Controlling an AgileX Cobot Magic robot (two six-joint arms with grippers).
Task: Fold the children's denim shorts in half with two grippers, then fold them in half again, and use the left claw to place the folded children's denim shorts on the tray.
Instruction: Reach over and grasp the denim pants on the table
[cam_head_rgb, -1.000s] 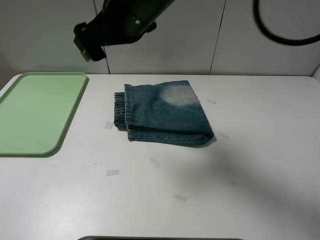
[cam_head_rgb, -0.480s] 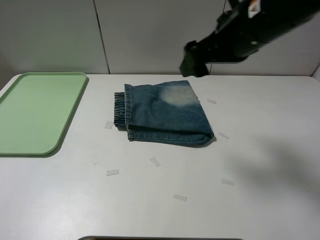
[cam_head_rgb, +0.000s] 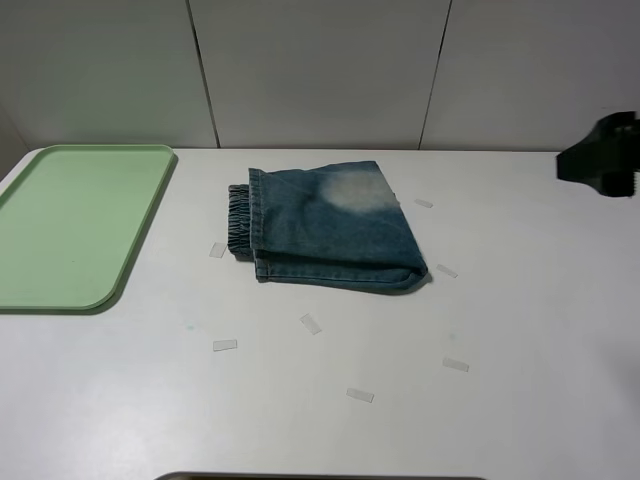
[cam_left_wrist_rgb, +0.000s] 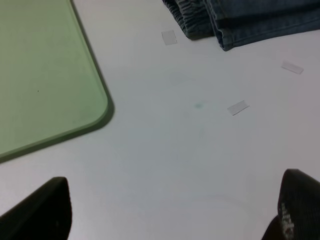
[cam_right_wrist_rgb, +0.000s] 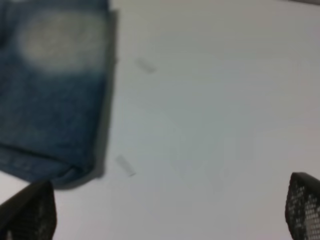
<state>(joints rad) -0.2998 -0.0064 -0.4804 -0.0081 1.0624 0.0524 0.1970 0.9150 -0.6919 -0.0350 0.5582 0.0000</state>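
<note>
The small blue washed-denim children's shorts (cam_head_rgb: 330, 228) lie as a compact folded packet on the white worktop (cam_head_rgb: 500, 330). We judge both folds done (the stacked layers suggest it), so the transfer is in hand. Left of the shorts sits the pale green rectangular plastic tray (cam_head_rgb: 80, 225). The black left claw (cam_left_wrist_rgb: 170, 215) hangs well away from the shorts, the black right gripper (cam_head_rgb: 603, 158) well right of them, both jaws spread, holding nothing. Next, the left claw must pinch every layer together.

left gripper (cam_left_wrist_rgb: 167, 212), two matte black fingertips (cam_left_wrist_rgb: 40, 210), faint pale lettering on one, right gripper (cam_right_wrist_rgb: 167, 210), black fingertips (cam_right_wrist_rgb: 302, 205) with fine dotted grid texture, right arm (cam_head_rgb: 603, 155) a black angular block
</note>
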